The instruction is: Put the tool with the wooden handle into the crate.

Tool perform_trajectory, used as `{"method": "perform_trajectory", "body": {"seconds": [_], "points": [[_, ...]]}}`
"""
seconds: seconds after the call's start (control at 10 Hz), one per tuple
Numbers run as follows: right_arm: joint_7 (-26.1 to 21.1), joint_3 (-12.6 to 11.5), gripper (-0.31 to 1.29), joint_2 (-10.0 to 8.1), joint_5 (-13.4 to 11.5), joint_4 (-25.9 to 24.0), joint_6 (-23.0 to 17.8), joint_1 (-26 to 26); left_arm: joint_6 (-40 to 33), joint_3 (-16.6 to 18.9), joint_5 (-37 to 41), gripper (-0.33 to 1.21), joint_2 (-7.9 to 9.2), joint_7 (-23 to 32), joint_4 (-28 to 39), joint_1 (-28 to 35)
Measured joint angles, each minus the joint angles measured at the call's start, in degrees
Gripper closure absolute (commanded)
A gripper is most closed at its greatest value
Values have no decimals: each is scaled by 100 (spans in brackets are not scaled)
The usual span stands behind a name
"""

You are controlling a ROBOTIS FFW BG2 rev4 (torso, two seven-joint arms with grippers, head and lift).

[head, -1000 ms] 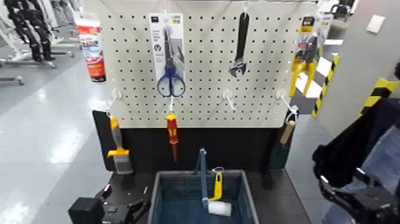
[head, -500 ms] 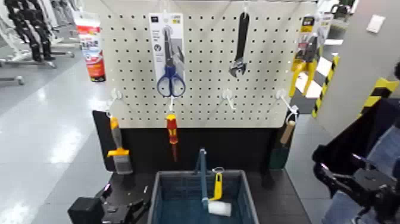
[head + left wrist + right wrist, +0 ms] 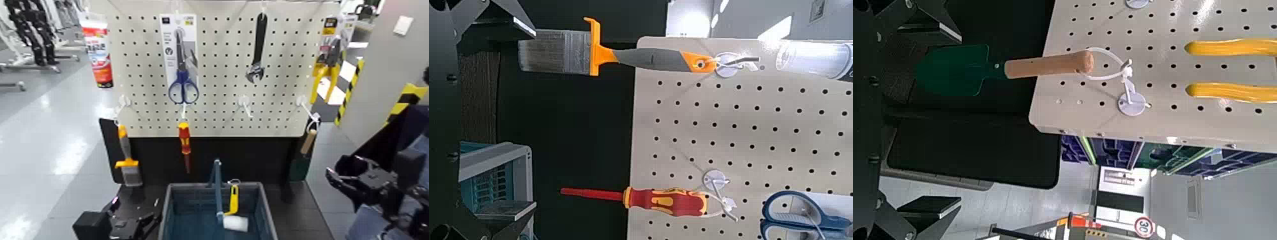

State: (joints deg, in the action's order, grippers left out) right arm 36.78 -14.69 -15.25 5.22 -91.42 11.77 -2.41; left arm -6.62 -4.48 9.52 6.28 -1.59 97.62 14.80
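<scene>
Shows the right claw [image 3: 957,118] wide open in the right wrist view, holding nothing, with both jaws well apart. In the head view, can find the tool with the wooden handle [image 3: 303,155] to the left of this claw, untouched, hanging from its pale loop [image 3: 1107,62] on a hook [image 3: 1131,97] of the pegboard [image 3: 214,121]. Looks merely dark at the head there, but in the right wrist view turns out to have a flat green blade [image 3: 953,70]. Place the crate [image 3: 269,214] farther left of the right claw and just right of the left claw [image 3: 136,205], with a yellow-handled white mini roller [image 3: 234,205] inside, seen in the head view alone. Find the left claw open and empty too, with only a corner of the crate in its own wrist view. From there, see the brush [image 3: 661,58] and the red-and-yellow screwdriver [image 3: 664,201] close up, beyond that claw, plus part of the blue-handled scissors [image 3: 814,214]. Need the head view for the adjustable wrench [image 3: 257,51], above and left of the right claw, and for the whole of the yellow-handled pliers [image 3: 327,70], cut down to handles in the right wrist view. Only in that wrist view, past the board's edge from the claw, notice a round sign [image 3: 1144,227].
</scene>
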Motion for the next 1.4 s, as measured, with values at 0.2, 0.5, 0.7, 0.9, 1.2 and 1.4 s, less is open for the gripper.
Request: {"method": "perform_trajectory", "body": {"seconds": [0.2, 0.5, 0.7, 0.9, 1.2, 1.4], "points": [[4, 325, 16, -92, 47, 301, -56, -264, -41, 0, 7, 11, -6, -7, -34, -7], [63, 844, 17, -242, 157, 841, -213, -754, -90, -9, 21, 11, -13, -42, -84, -40], [114, 1070, 18, -325, 229, 1152, -326, -1014, -107, -10, 24, 11, -13, -63, -106, -63], [127, 1199, 30, -346, 294, 1321, -420, -1163, -125, -17, 32, 11, -12, -78, -137, -83], [79, 1322, 85, -330, 330, 1432, -479, -1266, -144, -23, 44, 11, -12, -87, -164, -96], [13, 1369, 117, -319, 319, 1422, -424, -1273, -154, -17, 56, 11, -13, -87, -165, -86]]}}
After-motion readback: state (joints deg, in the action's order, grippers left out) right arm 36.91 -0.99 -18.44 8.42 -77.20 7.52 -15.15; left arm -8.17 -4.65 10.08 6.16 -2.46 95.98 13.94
